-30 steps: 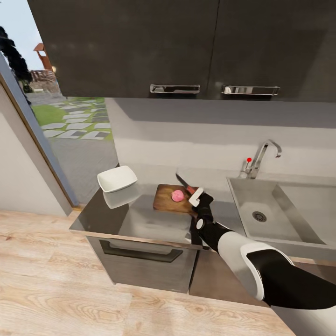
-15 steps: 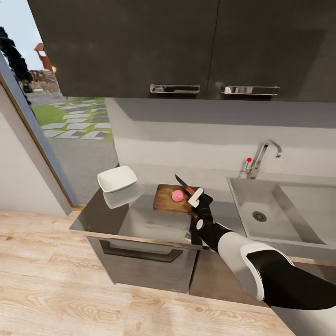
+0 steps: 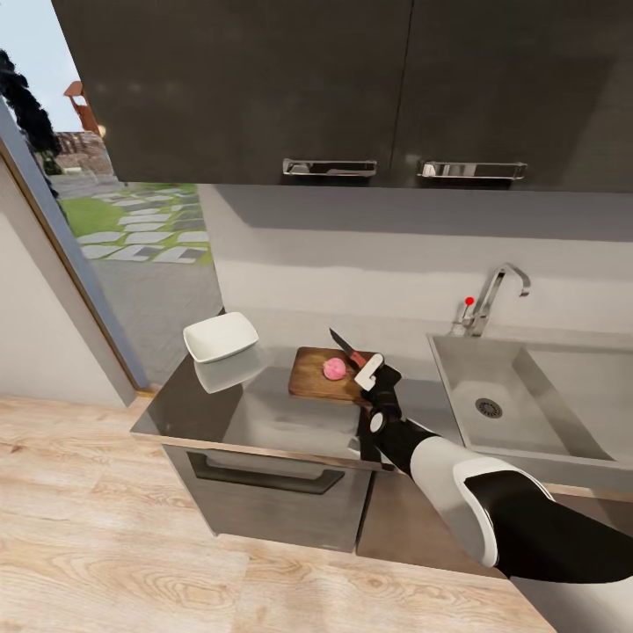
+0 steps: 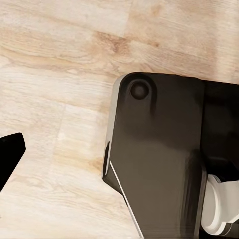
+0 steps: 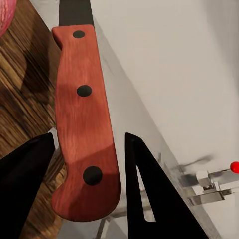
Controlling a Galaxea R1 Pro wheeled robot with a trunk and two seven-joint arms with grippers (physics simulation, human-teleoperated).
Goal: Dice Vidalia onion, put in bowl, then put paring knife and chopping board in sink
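Note:
The pinkish Vidalia onion [image 3: 334,368] lies whole on the dark wooden chopping board [image 3: 312,376] on the glossy countertop [image 3: 264,418]. My right gripper [image 3: 363,366] is just right of the board, shut on the paring knife [image 3: 350,350], whose dark blade slants up over the onion. In the right wrist view the black fingers [image 5: 149,189] clamp the knife's red riveted handle [image 5: 82,124], with the board [image 5: 20,99] beneath. The white bowl [image 3: 220,338] stands left of the board. The steel sink [image 3: 510,404] is at the right. One left fingertip [image 4: 10,157] sits far out at the frame's edge, holding nothing.
A chrome tap [image 3: 488,299] with a red knob stands behind the sink. Dark wall cabinets [image 3: 352,88] hang above the counter. An open doorway [image 3: 105,220] is at the left. The left wrist view looks down on wood floor [image 4: 59,74] and my dark base [image 4: 159,149].
The knife and right gripper dipped very slightly toward the onion a second ago. Since then nothing has moved.

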